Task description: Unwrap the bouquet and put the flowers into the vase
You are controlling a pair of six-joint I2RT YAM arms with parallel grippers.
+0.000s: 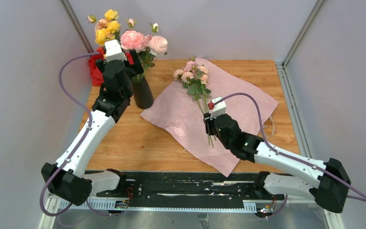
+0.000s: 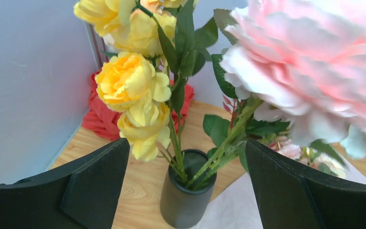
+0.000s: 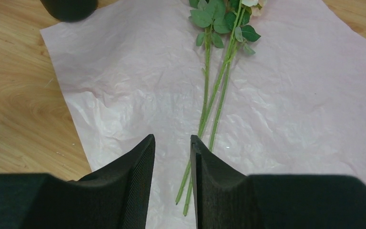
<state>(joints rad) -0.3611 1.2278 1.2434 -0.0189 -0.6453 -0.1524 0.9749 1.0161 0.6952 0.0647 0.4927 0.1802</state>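
**Paper is open, but the small flowers are not in the vase yet.**
The paper (image 1: 171,112) lies flat and open on the table (image 1: 124,138), so the unwrapping looks done. The small pink flowers (image 1: 193,76) lie on the paper, well apart from the black vase (image 2: 186,200). The vase stands just beside the paper's edge and already holds tall yellow blooms (image 2: 124,81) and a big pink rose (image 2: 310,62). The left claw (image 2: 187,143) is wide open and holds nothing, up by the tall blooms. The right claw (image 3: 171,137) hangs low over the thin stem ends, with a narrow gap and nothing in it. I think this is what is left: pinch the stems, lift the bunch, and put it in the vase.
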